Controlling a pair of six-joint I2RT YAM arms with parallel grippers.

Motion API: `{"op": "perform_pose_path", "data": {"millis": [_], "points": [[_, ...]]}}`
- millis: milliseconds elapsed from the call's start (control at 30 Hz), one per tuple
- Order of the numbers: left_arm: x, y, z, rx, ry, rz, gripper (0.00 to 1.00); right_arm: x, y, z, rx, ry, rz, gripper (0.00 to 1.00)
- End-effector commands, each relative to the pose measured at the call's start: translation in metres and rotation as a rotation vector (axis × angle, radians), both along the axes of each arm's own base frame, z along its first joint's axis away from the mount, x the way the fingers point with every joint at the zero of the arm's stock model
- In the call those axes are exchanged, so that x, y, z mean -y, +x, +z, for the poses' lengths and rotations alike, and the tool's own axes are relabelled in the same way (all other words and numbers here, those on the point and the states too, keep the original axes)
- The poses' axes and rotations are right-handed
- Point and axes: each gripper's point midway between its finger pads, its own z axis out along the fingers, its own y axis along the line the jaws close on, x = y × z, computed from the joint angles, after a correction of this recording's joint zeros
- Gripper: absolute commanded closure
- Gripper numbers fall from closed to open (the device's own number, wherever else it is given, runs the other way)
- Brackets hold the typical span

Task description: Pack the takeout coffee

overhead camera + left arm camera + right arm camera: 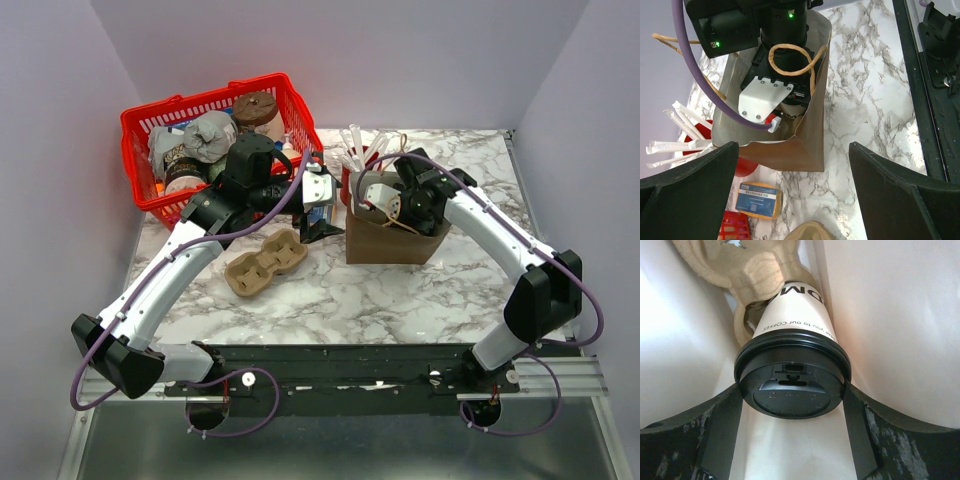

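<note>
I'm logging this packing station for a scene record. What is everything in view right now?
paper bag: one, brown, open, right of table centre
takeout coffee: one, cream-white with black lid, inside the paper bag
cup carriers: two, beige, one on the table left of the bag, one inside the bag
red cup: one, holding white cutlery, just beyond the bag
basket: one, red, far left corner, filled with goods
tub: one, brown-topped, in the basket
packet: one, blue and yellow, on the table near the basket
table: one, white marble
left gripper: one, black, open, hovering beside the bag
right gripper: one, black, inside the bag, open around the takeout coffee
</note>
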Motion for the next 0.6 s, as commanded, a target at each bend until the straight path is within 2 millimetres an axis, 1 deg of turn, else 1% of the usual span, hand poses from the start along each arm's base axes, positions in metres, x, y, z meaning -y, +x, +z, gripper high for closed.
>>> {"op": "perform_pose_path", "data": {"millis": [0,33,100,200,233,300,333,467,567], "points": [[0.0,-0.001,0.008,0.019,-0.013,0.005,0.02,-0.008,-0.002,0.02,0.014,0.07,-0.025,0.18],[0.0,-0.001,0.008,0.019,-0.013,0.004,0.01,-0.007,-0.002,0.021,0.012,0.07,-0.03,0.18],[0.0,-0.001,0.008,0.019,-0.014,0.005,0.01,-0.007,-0.003,0.025,0.012,0.074,-0.038,0.09],[0.0,-0.001,0.006,0.016,-0.01,0.008,0.01,-0.008,-0.002,0.033,0.027,0.087,-0.047,0.08],[0.0,-0.001,0.006,0.014,-0.011,0.009,0.01,-0.008,-0.002,0.034,0.028,0.091,-0.049,0.01],[0.0,-0.001,0.005,0.011,-0.013,0.01,0.01,-0.008,-0.002,0.036,0.03,0.094,-0.058,0.0],[0.0,-0.001,0.005,0.012,-0.013,0.008,0.01,-0.013,-0.004,0.037,0.019,0.118,-0.05,0.0],[0.0,-0.001,0.005,0.009,-0.012,0.01,0.01,-0.014,-0.004,0.044,0.028,0.133,-0.06,0.0],[0.0,-0.001,0.004,0.009,-0.012,0.01,0.01,-0.015,-0.002,0.053,0.05,0.146,-0.065,0.0]]}}
